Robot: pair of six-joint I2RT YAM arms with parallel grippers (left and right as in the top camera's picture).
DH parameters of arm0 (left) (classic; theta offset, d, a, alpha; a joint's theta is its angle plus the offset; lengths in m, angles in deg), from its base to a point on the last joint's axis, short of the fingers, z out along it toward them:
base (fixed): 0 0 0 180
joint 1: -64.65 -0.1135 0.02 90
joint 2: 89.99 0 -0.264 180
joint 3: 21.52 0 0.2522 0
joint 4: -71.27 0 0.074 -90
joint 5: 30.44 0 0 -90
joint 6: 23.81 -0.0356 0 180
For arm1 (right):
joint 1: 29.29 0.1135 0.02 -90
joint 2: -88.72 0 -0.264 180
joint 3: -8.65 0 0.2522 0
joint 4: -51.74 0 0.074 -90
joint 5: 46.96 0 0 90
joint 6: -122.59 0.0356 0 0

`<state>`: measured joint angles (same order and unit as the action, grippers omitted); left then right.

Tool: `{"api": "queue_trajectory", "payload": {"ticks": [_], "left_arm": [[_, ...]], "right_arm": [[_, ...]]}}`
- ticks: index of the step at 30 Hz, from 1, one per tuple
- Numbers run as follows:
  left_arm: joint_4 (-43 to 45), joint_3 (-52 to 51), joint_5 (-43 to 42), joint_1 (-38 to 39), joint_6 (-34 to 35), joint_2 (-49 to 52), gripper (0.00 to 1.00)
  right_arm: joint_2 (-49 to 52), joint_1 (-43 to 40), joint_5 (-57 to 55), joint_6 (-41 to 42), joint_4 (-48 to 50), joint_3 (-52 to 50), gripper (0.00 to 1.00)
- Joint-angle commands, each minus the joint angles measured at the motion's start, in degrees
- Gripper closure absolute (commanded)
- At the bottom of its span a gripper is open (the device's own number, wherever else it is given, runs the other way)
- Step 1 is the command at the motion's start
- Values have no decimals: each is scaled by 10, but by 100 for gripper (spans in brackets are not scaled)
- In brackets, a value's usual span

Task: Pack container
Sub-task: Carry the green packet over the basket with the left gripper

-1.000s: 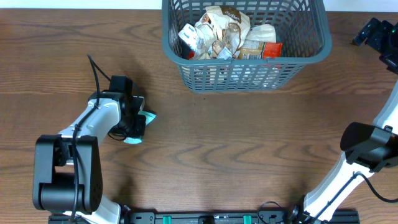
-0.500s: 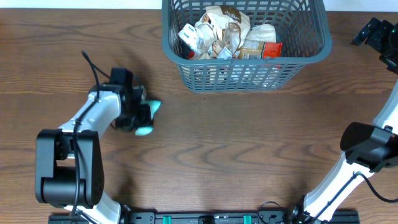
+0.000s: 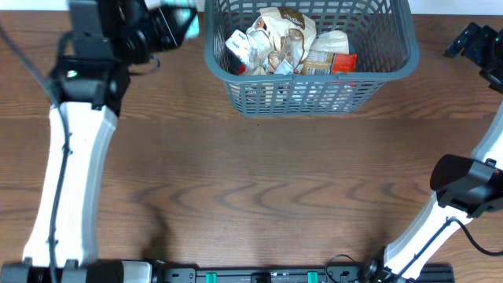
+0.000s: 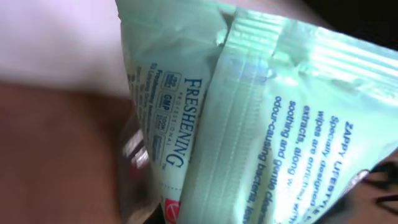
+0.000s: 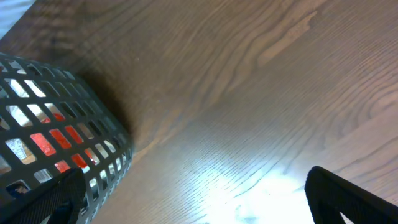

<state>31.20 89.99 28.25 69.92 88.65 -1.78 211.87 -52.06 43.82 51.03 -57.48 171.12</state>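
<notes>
We are pinching a green wipes packet [image 4: 249,118] in our left hand [image 3: 179,22] at upper left, just beside the container [image 3: 310,88] at top centre (our right hand [image 3: 474,41] is idling wide open), and we are guessing the floppy packet could snag the rim or slip.

The dark grey-blue lattice basket [image 5: 81,121] fills the 8 o'clock corner, its rounded corner standing on the brown wooden table [image 5: 249,68]. A red packet [image 5: 53,146] shows through its slots. The right gripper [image 5: 196,202] has its black fingers [image 5: 348,196] spread wide, at 7 and 5 o'clock. Between them, at 6 o'clock, light glares off the wood.
</notes>
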Motion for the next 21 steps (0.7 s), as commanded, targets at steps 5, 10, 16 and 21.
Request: {"api": "queue_trajectory", "payload": {"ticks": [5,10,16,21], "left_arm": [[31,56,53,94,-17,-4,94],[92,56,85,170,-17,32,94],[156,56,127,208,-19,100,94],[163,56,148,205,-21,161,94]], "right_arm": [[-6,3,3,0,-1,-2,1],[-6,3,3,0,-1,-2,1],[-6,3,3,0,-1,-2,1],[-6,3,3,0,-1,-2,1]]}}
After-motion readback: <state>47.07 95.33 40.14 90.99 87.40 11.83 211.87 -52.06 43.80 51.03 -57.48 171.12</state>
